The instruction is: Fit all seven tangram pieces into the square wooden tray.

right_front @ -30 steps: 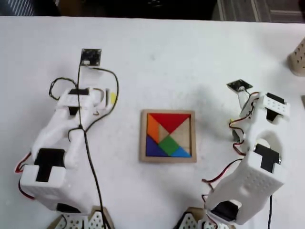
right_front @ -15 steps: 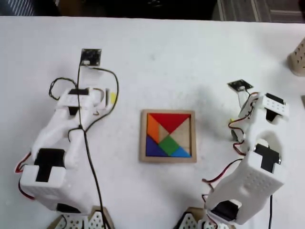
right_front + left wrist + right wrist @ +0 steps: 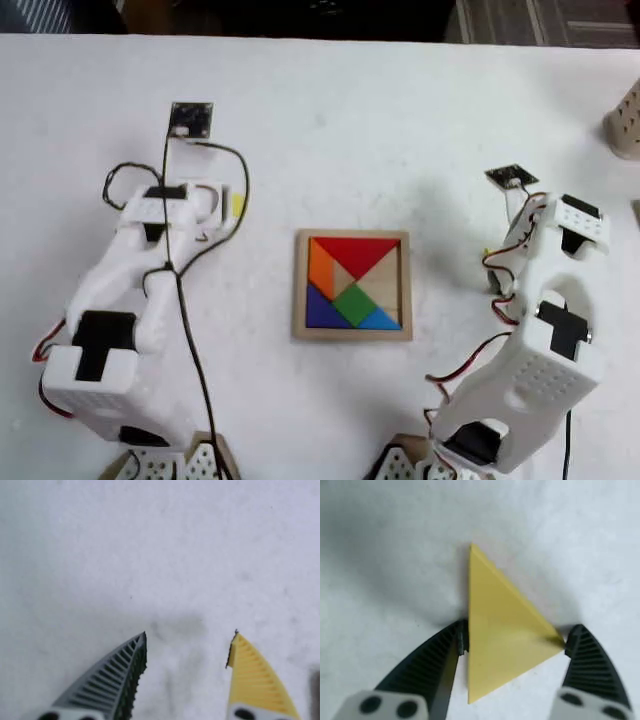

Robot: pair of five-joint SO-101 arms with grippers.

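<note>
The square wooden tray [image 3: 298,285] lies mid-table holding red, orange, blue, green and light-blue pieces, with bare wood showing in the centre and at its right side. A yellow triangle [image 3: 505,630] lies flat on the white table between the fingers of my right gripper [image 3: 515,637], which touch its edge and corner. In the high view the right gripper [image 3: 495,268] is to the right of the tray, with a speck of yellow beside it. My left gripper [image 3: 190,635] stands open over bare table, left of the tray [image 3: 230,205] in the high view.
A small black camera board [image 3: 191,118] with its cable lies behind the left arm. A tan perforated object [image 3: 626,125] sits at the table's right edge. White tabletop surrounds the tray on all sides.
The right arm's wrist has shifted slightly to the right and away from the tray. The left arm and the tray have not moved.
</note>
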